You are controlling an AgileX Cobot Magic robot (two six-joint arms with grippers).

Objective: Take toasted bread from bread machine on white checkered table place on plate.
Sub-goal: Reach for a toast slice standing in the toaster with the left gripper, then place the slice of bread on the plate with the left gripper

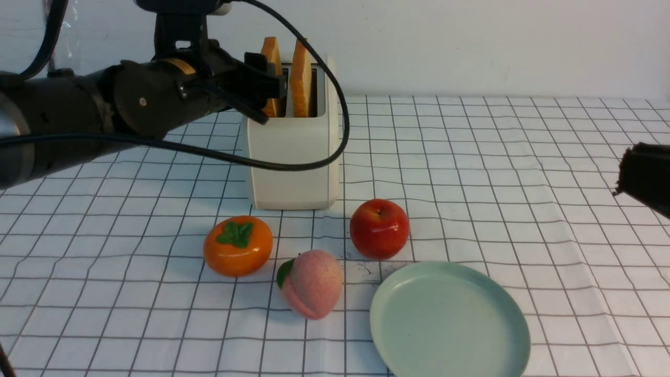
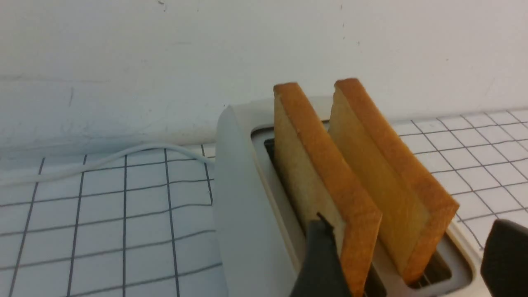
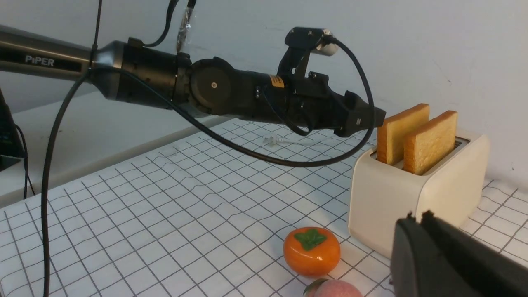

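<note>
Persimmon (image 1: 238, 246) (probably), peach (image 1: 312, 284), red apple (image 1: 379, 229)

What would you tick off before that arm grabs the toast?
1. Open left tool: ok, jaws wide apart.
2. Raised toasted bread in the bread machine: ok, both slices stand proud of the slots.
3. One slice singled out: not ok, both slices show between the jaws in the left wrist view.
4. Bare plate: ok.
5. The apple and peach off the plate: ok, though close to its rim.
6. Idle right tool out of the way: ok, shut, far right.
</note>
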